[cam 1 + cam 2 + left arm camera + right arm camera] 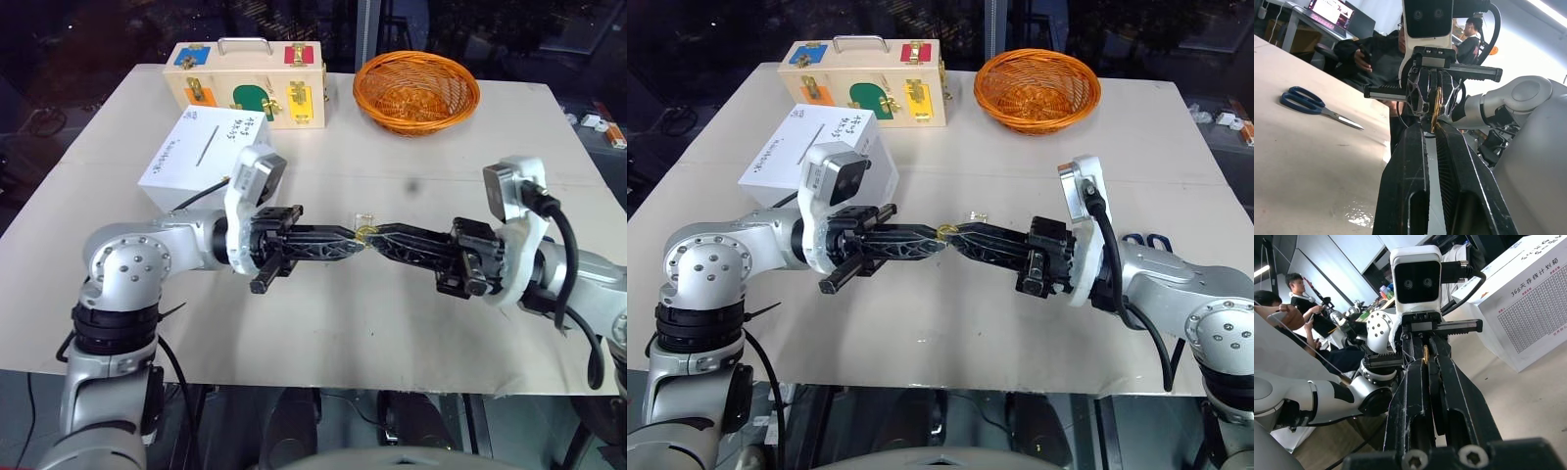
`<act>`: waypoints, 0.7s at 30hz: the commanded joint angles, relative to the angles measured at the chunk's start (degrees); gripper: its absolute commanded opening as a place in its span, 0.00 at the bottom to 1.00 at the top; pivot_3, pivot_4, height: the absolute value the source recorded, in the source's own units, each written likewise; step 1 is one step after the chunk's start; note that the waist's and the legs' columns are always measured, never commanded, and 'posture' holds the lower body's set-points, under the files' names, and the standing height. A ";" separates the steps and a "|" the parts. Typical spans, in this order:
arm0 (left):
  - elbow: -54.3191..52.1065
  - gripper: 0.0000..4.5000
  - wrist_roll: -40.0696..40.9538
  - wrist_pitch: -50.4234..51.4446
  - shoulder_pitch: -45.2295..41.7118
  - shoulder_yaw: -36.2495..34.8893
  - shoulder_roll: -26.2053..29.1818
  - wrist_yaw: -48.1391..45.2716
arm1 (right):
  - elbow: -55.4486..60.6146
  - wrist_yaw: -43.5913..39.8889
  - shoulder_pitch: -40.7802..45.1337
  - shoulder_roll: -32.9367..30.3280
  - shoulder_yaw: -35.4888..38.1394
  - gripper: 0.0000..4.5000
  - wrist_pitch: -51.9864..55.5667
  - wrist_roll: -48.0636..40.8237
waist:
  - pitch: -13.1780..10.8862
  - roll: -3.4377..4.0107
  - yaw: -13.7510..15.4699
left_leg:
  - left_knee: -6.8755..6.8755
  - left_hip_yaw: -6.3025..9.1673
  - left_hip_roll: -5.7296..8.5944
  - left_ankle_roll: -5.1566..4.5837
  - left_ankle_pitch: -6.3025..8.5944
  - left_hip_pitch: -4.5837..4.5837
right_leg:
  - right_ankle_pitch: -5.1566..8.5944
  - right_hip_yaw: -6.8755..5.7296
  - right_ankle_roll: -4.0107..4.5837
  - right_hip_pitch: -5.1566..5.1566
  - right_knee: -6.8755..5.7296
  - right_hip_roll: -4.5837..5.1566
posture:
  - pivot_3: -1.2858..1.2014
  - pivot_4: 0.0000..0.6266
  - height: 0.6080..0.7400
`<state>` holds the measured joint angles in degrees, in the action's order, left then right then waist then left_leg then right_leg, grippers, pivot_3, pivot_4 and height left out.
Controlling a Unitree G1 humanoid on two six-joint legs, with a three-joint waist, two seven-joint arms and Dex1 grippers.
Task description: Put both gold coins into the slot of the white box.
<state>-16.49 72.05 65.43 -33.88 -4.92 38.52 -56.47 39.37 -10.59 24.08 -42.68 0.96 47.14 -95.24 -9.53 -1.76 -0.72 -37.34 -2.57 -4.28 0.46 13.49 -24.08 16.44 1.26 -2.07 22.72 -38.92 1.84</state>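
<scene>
The two grippers meet tip to tip above the middle of the counter (411,323), both pointing level. A gold coin (363,233) sits right where the tips touch. In the left wrist view the coin (1437,104) stands on edge as a thin gold rim, pinched between the closed fingers of the right gripper (373,234). The left gripper (355,236) has its fingers (1415,161) nearly closed, with a narrow gap between them, and their tips reach the coin's lower edge; whether they also pinch it is hard to tell from here. In the right wrist view the coin (1425,352) shows as a small gold glint between the tips of both grippers.

Just behind the meeting point, a second small clear piece with a gold glint (363,216) appears to lie flat on the counter, though it is too small to be sure it is the other coin.

The white box (201,157) stands behind the left arm, near the counter's left side, handwritten face up. The slot (207,149) is a thin dark slit in that face. Behind it stands a wooden case (245,83) with coloured latches, and to its right an orange wicker basket (416,91). Blue-handled scissors (1143,240) lie on the counter beyond the right arm. People (1283,303) sit in the background of the wrist views.
</scene>
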 commanded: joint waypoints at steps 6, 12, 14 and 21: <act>-1.07 0.08 0.11 -1.02 -0.77 -0.81 -0.67 0.94 | 1.57 0.36 0.47 0.12 0.19 0.00 -0.92 -1.61 | 0.00 0.00 0.00 | 0.00 0.00 0.00 0.00 0.00 0.00 | 0.00 0.00 0.00 0.00 0.00 0.00 | 0.52 0.24 0.90; -1.14 0.08 0.36 -0.98 -0.59 -1.07 -0.61 1.20 | 1.76 0.76 0.20 0.01 0.39 0.00 -1.00 -1.91 | 0.00 0.00 0.00 | 0.00 0.00 0.00 0.00 0.00 0.00 | 0.00 0.00 0.00 0.00 0.00 0.00 | 0.52 0.24 0.90; -1.07 0.08 0.27 -1.03 -0.48 -1.11 -0.47 1.11 | 1.82 0.80 -0.11 -0.17 0.68 0.00 -1.05 -2.04 | 0.00 0.00 0.00 | 0.00 0.00 0.00 0.00 0.00 0.00 | 0.00 0.00 0.00 0.00 0.00 0.00 | 0.52 0.24 0.90; -1.16 0.08 0.25 -1.03 -0.27 -1.20 -0.30 1.11 | 2.24 1.18 -0.99 -0.81 1.38 0.00 -1.38 -2.68 | 0.00 0.00 0.00 | 0.00 0.00 0.00 0.00 0.00 0.00 | 0.00 0.00 0.00 0.00 0.00 0.00 | 0.52 0.24 0.90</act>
<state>-16.49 72.07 65.42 -33.90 -4.93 37.87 -55.39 39.44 -9.43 23.12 -43.00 0.85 46.87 -95.98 -9.53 -1.76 -0.72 -37.34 -2.57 -4.29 0.46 13.49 -24.08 16.44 1.26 -2.07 22.72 -38.92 1.84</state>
